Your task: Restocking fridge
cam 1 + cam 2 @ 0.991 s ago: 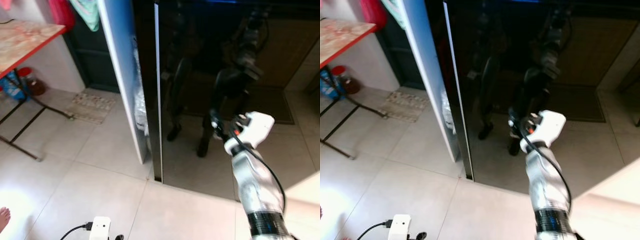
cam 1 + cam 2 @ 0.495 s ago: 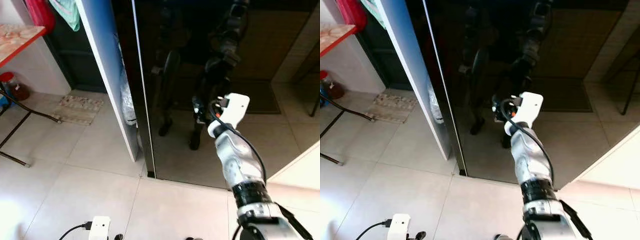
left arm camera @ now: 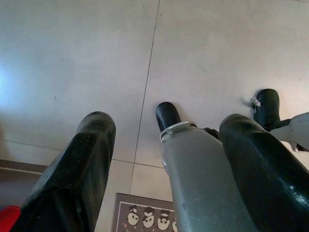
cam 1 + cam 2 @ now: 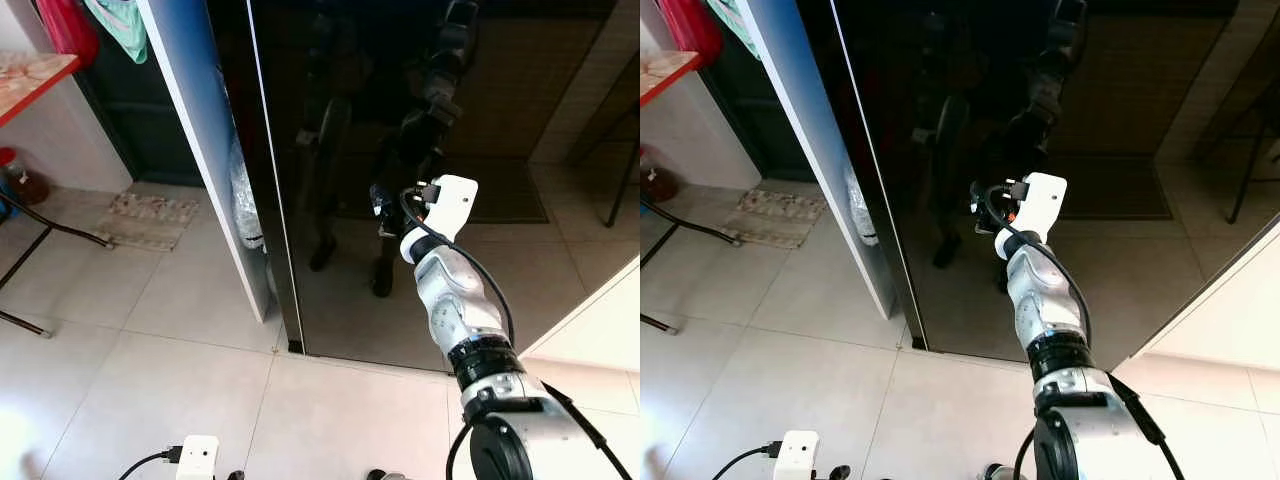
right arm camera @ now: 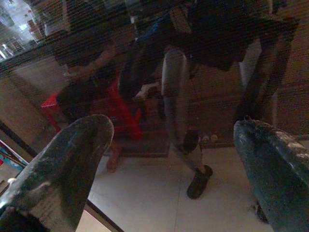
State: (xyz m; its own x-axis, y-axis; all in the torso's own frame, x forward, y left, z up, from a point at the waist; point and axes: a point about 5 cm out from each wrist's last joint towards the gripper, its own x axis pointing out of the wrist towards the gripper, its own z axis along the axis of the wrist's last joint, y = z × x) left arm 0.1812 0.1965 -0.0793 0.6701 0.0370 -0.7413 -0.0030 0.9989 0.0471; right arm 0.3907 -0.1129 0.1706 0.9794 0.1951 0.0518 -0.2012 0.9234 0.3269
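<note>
Right claw (image 4: 383, 207), spread wide and grasping nothing, hangs mid-frame just before the glossy black fridge door (image 4: 330, 150), whose handle seems lost in reflections, so a blind reach could skid off.

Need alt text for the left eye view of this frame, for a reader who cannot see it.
The right arm reaches toward a glossy black fridge door, its end effector close to the glass, which mirrors the robot. Left of the fridge are a white panel, a small mat and the tiled floor.
</note>
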